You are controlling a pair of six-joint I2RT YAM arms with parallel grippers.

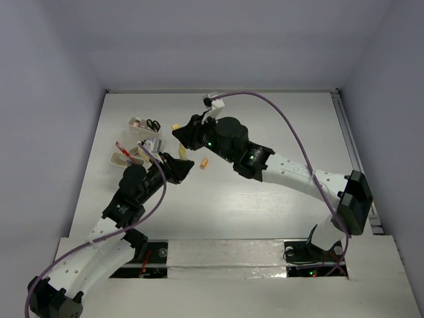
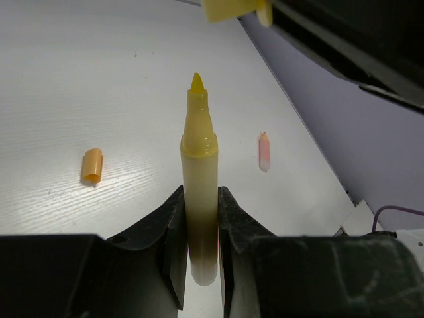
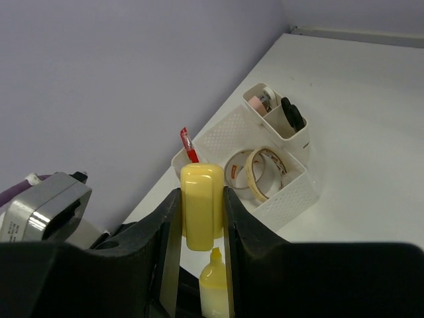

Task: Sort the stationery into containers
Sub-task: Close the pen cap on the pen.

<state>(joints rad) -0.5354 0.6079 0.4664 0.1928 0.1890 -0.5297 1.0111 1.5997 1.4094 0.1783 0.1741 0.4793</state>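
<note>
Softly and evenly lit from overhead in the top view, leaving the white table (image 1: 265,212) bright without glare, with only faint diffuse shadows under both arms and coarse detail on the small items. Sharp in the left wrist view on the yellow marker (image 2: 199,159), with small glints at its collar and a short soft shadow under the orange cap (image 2: 92,165), but murky and blurred on the left claw (image 2: 200,212) along the bottom edge. Likewise dark and out of focus in the right wrist view on the right claw (image 3: 202,199), with a mild sheen on the yellow cap (image 3: 202,218) and crisper focus farther off on the white box (image 3: 291,195).
</note>
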